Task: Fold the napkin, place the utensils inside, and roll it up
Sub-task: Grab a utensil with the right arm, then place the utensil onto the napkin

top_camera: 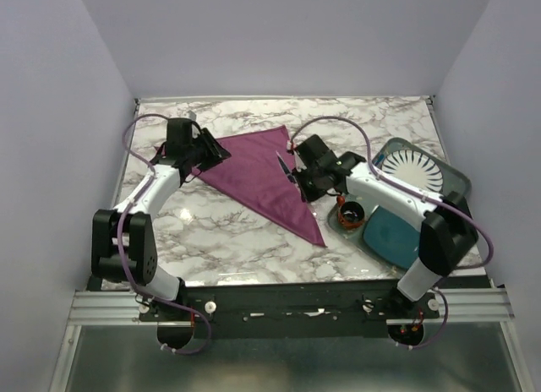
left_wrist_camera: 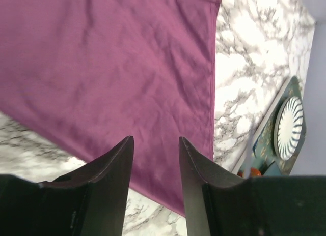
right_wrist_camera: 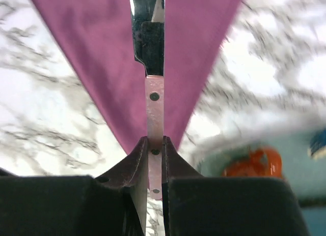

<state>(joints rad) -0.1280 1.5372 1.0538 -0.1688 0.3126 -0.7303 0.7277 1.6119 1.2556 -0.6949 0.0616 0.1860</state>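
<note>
The plum-purple napkin (top_camera: 262, 176) lies folded into a triangle on the marble table, its long point reaching toward the front. My left gripper (top_camera: 211, 151) hovers over its left corner. In the left wrist view that gripper (left_wrist_camera: 155, 139) is open, with the napkin (left_wrist_camera: 112, 68) and marble showing below the gap. My right gripper (top_camera: 297, 174) sits at the napkin's right edge. In the right wrist view it (right_wrist_camera: 155, 140) is shut on the pale riveted handle of a table knife (right_wrist_camera: 154, 93). The shiny blade points out over the napkin (right_wrist_camera: 102, 53).
A teal tray (top_camera: 456, 185) at the right holds a white ribbed plate (top_camera: 408, 170) and a blue dish (top_camera: 396, 234). A small orange-rimmed dark cup (top_camera: 350, 213) stands inside the tray's left edge, just under the right arm. Pale walls close in on three sides.
</note>
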